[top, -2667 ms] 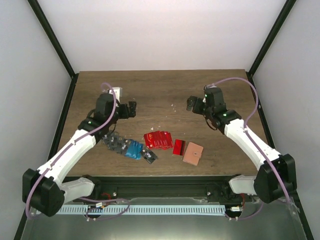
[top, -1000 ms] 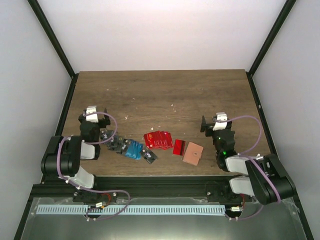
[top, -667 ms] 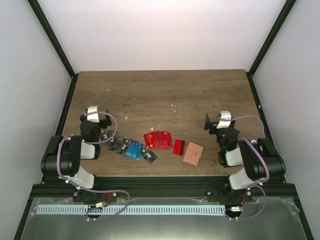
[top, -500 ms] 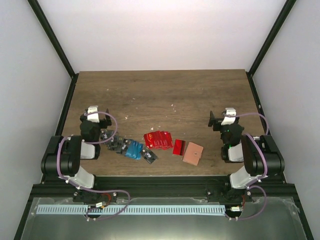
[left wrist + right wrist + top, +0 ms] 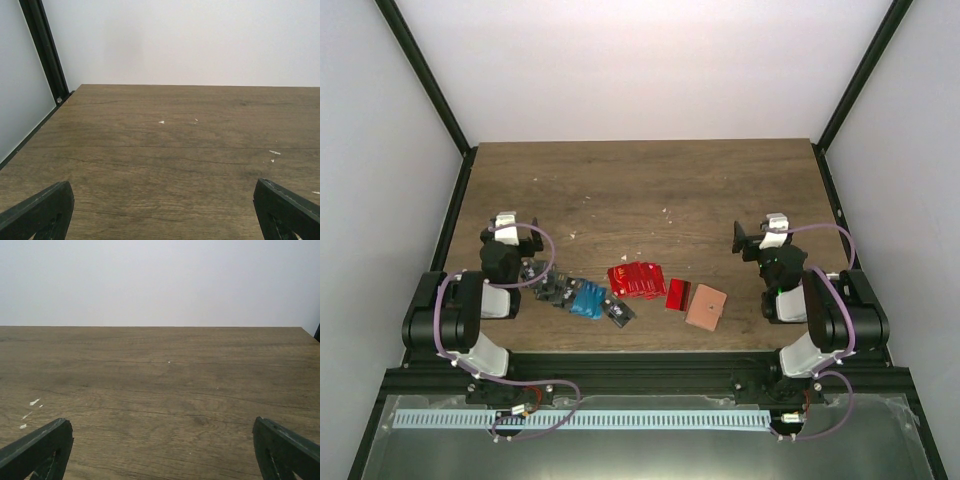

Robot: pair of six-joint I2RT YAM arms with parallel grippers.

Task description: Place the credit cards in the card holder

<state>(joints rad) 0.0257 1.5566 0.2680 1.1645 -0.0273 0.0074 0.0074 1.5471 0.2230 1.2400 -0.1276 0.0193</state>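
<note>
The credit cards lie near the table's front edge. A fanned pile of red cards (image 5: 636,279) has one red card (image 5: 678,294) just right of it. A blue card (image 5: 587,299) lies among dark cards (image 5: 552,287) to the left. The tan-pink card holder (image 5: 706,306) lies flat to the right of the single red card. My left gripper (image 5: 510,236) is folded back at the left, beside the dark cards, open and empty (image 5: 162,212). My right gripper (image 5: 760,240) is folded back at the right, open and empty (image 5: 162,452). Both wrist views show only bare table.
The wooden table (image 5: 640,190) carries a few small white specks (image 5: 666,211). Black frame posts (image 5: 430,90) rise at the back corners, and grey walls close in both sides. A black rail (image 5: 640,365) runs along the front edge.
Both arms have drawn back from over the table and folded down near the front edge. In the last second the right gripper shifted slightly right. Cards and holder have not moved.
</note>
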